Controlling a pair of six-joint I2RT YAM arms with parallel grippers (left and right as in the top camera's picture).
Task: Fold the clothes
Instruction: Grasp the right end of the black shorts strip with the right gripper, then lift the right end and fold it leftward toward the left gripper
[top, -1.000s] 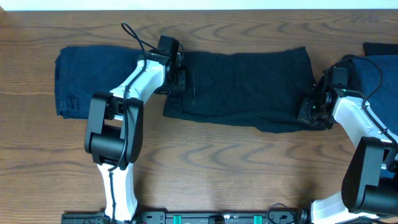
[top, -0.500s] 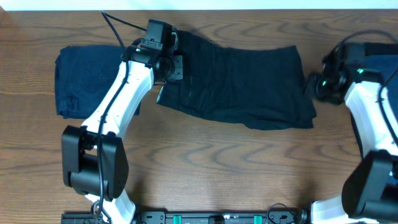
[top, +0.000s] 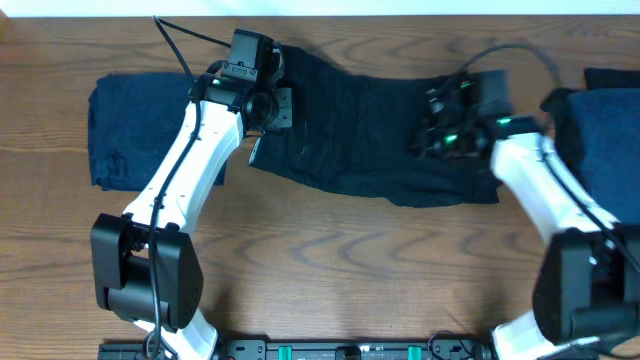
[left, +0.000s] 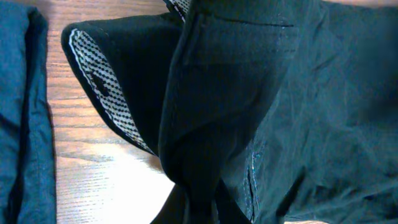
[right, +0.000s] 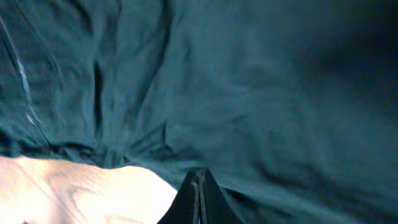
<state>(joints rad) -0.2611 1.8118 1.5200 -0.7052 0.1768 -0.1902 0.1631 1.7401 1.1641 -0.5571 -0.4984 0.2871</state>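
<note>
**Both grippers at black garment**

Black garment (top: 370, 140) lies spread mid-table (top: 350, 260), left corner turned up w/ pale dotted inner edge (left: 93, 68) showing; L gripper (top: 272, 108) at its upper-left edge, cloth bunching toward it, finger state can't tell; R gripper (top: 435, 135) over its right part, fingers shut and empty in the air above the cloth; navy garment (top: 130, 130) just left of it; second navy garment (top: 605, 130) to its right.

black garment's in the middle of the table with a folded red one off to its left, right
Not red: the folded garment left of the black garment is dark blue, as the overhead view shows.
</note>
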